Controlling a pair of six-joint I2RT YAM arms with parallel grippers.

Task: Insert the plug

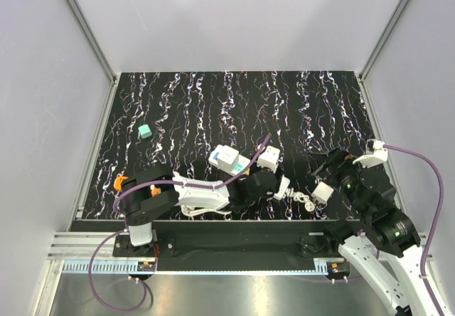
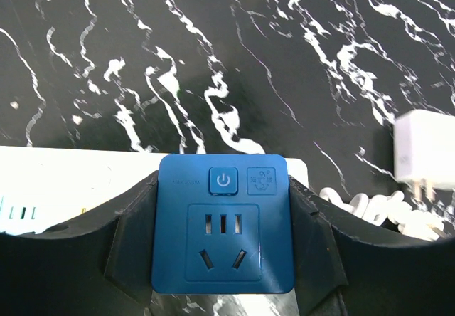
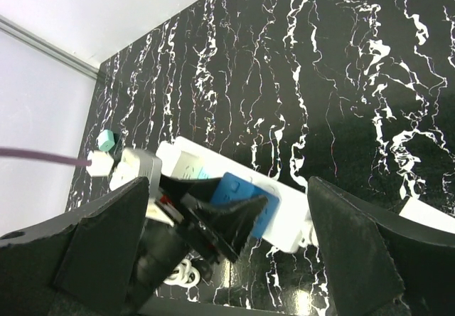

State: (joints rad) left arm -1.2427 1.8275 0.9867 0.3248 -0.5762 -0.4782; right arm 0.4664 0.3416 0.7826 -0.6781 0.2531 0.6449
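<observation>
The left gripper (image 2: 222,188) is clamped on the blue plug (image 2: 222,223), one black finger (image 2: 135,238) pressed to each side. The plug's face shows a power button above a socket. It sits against the top of a white power strip (image 3: 186,165), near one end. Whether its pins are in a socket cannot be told. From the left wrist view, the strip runs off to the left behind the plug.

The right gripper (image 3: 229,181) is spread wide and holds nothing, aimed at the plug from a short way off.

A white adapter (image 2: 425,149) lies on the black marbled table (image 1: 298,109), beside a coiled white cord (image 1: 303,201).

Farther back on the left, a small teal cube (image 1: 146,132) sits alone, well apart from the strip.
</observation>
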